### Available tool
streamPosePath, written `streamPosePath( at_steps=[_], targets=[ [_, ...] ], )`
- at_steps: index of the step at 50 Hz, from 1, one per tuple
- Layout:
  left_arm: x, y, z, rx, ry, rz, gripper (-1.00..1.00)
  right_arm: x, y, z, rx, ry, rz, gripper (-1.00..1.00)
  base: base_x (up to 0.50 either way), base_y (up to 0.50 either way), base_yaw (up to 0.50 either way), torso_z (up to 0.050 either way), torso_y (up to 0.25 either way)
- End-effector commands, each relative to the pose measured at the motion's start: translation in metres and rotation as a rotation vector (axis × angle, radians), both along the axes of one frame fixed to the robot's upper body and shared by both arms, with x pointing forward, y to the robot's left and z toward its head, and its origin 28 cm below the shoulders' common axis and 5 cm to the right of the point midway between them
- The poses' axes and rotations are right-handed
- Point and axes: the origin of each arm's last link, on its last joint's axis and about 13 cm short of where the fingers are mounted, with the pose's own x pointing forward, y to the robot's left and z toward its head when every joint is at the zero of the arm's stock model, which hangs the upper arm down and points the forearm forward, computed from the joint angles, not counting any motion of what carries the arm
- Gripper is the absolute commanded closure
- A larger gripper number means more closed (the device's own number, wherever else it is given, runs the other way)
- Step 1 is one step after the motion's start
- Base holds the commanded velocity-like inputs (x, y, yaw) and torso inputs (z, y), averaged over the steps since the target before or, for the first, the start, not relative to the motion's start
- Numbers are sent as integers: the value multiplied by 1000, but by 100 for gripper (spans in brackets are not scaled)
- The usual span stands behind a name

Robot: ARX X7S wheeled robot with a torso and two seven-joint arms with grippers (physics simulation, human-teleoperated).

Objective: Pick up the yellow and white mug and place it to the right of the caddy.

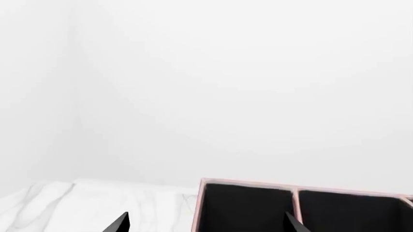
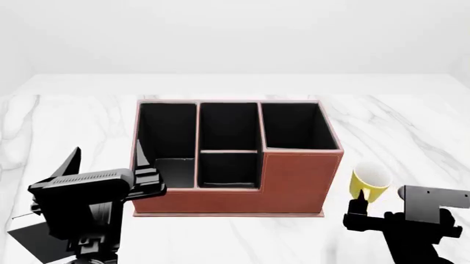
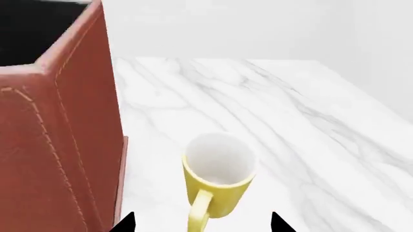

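Just ahead of my right pincer (image 3: 201,223) stands the yellow and white mug (image 3: 218,176), upright, handle toward me. My fingers are spread wide and hold nothing. Beside it is the caddy (image 3: 51,145).

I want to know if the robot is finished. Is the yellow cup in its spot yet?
It looks nearly finished. The yellow cup stands upright on the table, just right of the brown box, which is where it belongs. The right gripper is open around the cup's handle, not squeezing it. The left gripper waits open by the box. What's left: pulling the right arm away.
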Motion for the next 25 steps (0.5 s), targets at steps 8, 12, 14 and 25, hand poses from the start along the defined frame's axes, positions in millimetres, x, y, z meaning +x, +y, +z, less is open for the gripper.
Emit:
streamPosePath(
  at_steps=[8,12,14,25],
  targets=[
    [-8,-1,3,3,-22,-5,-100,-64,25,53,-29,-232,113,-100,0,0,0,0,0],
    [-10,-1,5,5,-29,-5,-100,-72,29,59,-46,-263,121,-100,0,0,0,0,0],
    [-12,-1,5,5,-33,-5,-100,-76,31,63,-56,-280,123,-100,0,0,0,0,0],
    [-21,-2,8,11,-57,-9,-100,-96,38,76,-97,-369,128,-100,0,0,0,0,0]
  ],
)
